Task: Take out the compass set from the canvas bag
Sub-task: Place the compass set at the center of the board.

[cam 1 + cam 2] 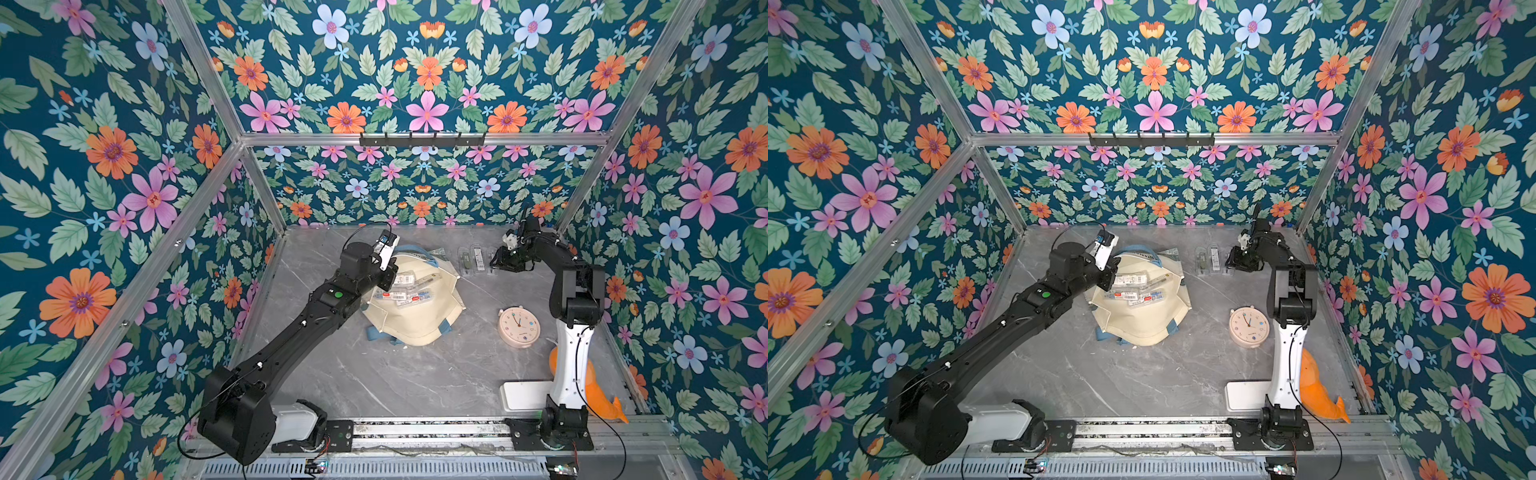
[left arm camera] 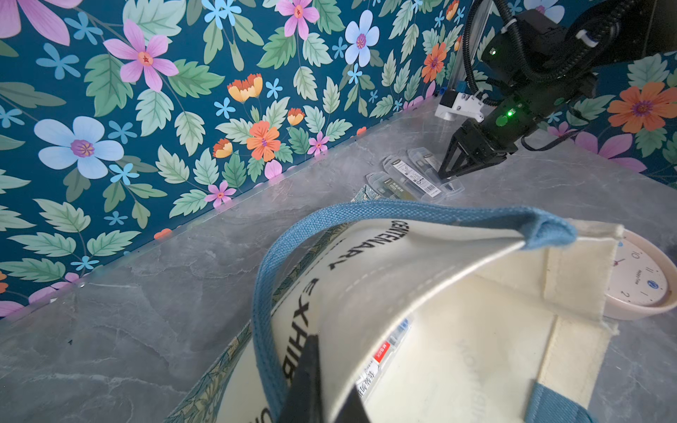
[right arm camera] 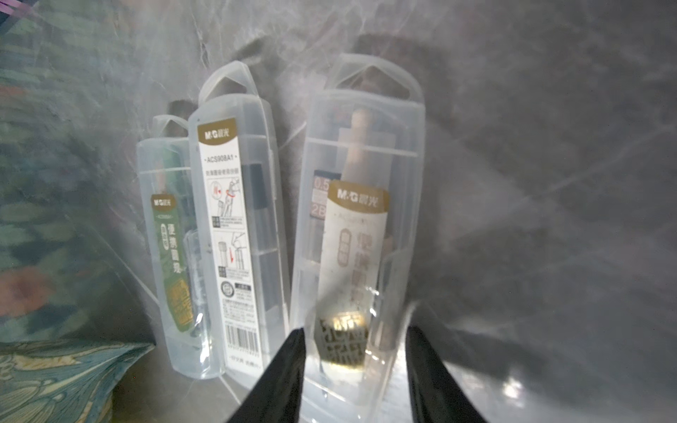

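The cream canvas bag [image 1: 415, 324] [image 1: 1142, 324] lies mouth-up on the table with several clear compass set cases [image 1: 409, 286] [image 1: 1133, 286] inside. My left gripper [image 1: 384, 282] [image 2: 329, 388] is shut on the bag's rim [image 2: 366, 300] beside a blue handle [image 2: 263, 285]. Three more compass set cases lie on the table at the back right. My right gripper [image 1: 496, 268] [image 3: 353, 366] hangs low over the nearest case [image 3: 361, 227], jaws apart on either side of its end. The other two cases [image 3: 234, 227] [image 3: 168, 249] lie alongside.
A pink alarm clock [image 1: 518, 326] lies right of the bag. An orange toy [image 1: 598, 390] and a white board [image 1: 525, 395] sit by the right arm's base. Floral walls close in the back and both sides. A black hook rail [image 1: 422, 140] hangs on the back wall.
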